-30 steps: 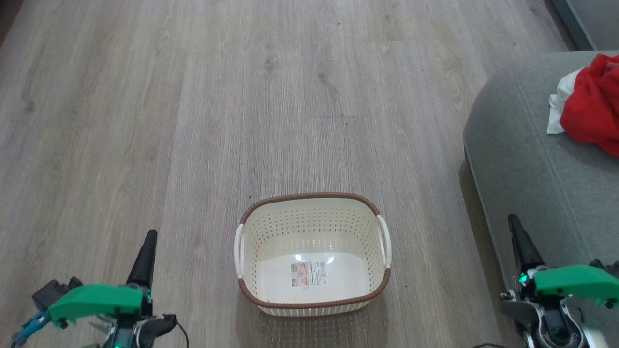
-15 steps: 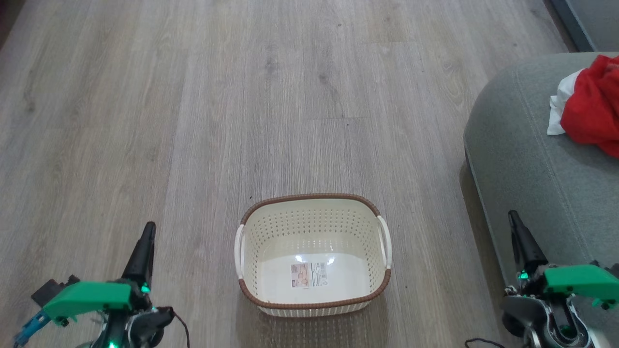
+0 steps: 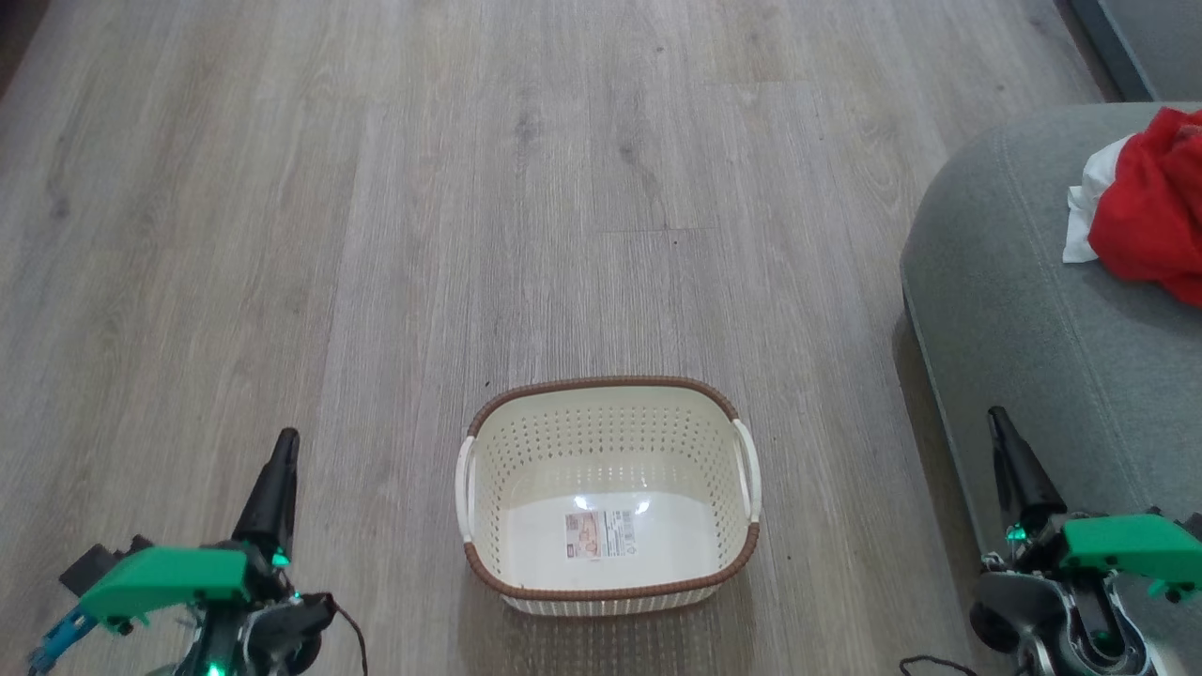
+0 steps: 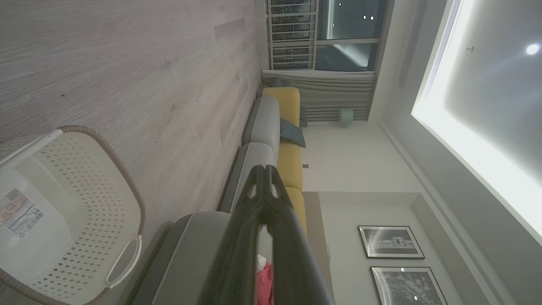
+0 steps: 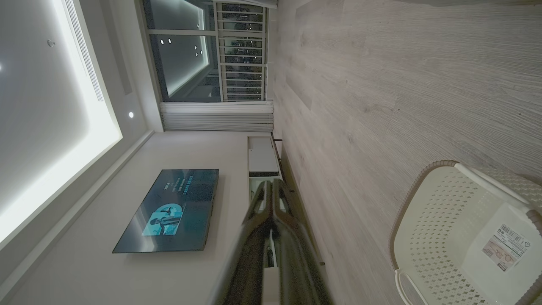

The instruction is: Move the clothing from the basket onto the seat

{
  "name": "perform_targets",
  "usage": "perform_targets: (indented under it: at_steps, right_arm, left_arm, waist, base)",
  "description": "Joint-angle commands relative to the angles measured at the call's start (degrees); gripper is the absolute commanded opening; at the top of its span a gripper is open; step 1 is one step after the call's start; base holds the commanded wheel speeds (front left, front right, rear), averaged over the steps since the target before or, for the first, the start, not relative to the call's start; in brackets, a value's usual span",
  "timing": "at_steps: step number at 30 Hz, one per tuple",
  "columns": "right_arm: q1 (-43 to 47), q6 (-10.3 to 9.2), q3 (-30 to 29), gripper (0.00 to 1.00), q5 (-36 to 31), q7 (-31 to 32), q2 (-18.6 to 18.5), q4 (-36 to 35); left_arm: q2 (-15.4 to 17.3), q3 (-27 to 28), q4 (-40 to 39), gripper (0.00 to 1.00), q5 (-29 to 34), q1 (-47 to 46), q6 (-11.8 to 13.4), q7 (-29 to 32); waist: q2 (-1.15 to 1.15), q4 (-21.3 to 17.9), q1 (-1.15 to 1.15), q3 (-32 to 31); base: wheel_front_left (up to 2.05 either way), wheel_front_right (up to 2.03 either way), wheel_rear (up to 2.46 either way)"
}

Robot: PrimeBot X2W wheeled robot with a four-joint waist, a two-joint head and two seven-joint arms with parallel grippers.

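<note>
The cream perforated basket (image 3: 607,432) with its brown rim sits on the wood floor, holding nothing but a label sticker (image 3: 601,533). Red clothing (image 3: 1148,221) with a white part lies on the grey seat (image 3: 1024,300) at the right edge. My left gripper (image 3: 285,441) is low at the left, shut and holding nothing, well left of the basket. My right gripper (image 3: 997,417) is low at the right, shut, over the seat's front edge. In the left wrist view the shut fingers (image 4: 263,170) point toward the seat (image 4: 186,254), with a bit of red cloth (image 4: 263,279) behind them.
Grey-brown plank floor (image 3: 470,188) spreads all around the basket. A second grey cushion corner (image 3: 1141,38) shows at the top right. The right wrist view shows a wall television (image 5: 169,209), a low cabinet (image 5: 262,163) and a window (image 5: 207,46).
Both grippers have risen slightly in the head view. The basket, seat and clothing have not moved.
</note>
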Motion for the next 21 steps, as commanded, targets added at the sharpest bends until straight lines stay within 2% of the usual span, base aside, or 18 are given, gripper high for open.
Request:
perform_targets:
  at_steps: [1,21]
  right_arm:
    - [-3.23,0.00,1.02,0.00,0.34,0.33,-0.30,-2.21]
    - [-3.23,0.00,1.02,0.00,0.35,0.33,-0.30,-2.21]
  left_arm:
    - [0.52,2.07,-1.98,0.00,-0.37,-2.82,-0.54,0.44]
    - [0.52,2.06,-1.99,0.00,-0.37,-2.81,-0.54,0.44]
  waist:
    - [0.00,0.00,0.00,0.00]
    - [0.00,0.00,0.00,0.00]
  base:
    - [0.00,0.00,0.00]
    - [0.00,0.00,0.00]
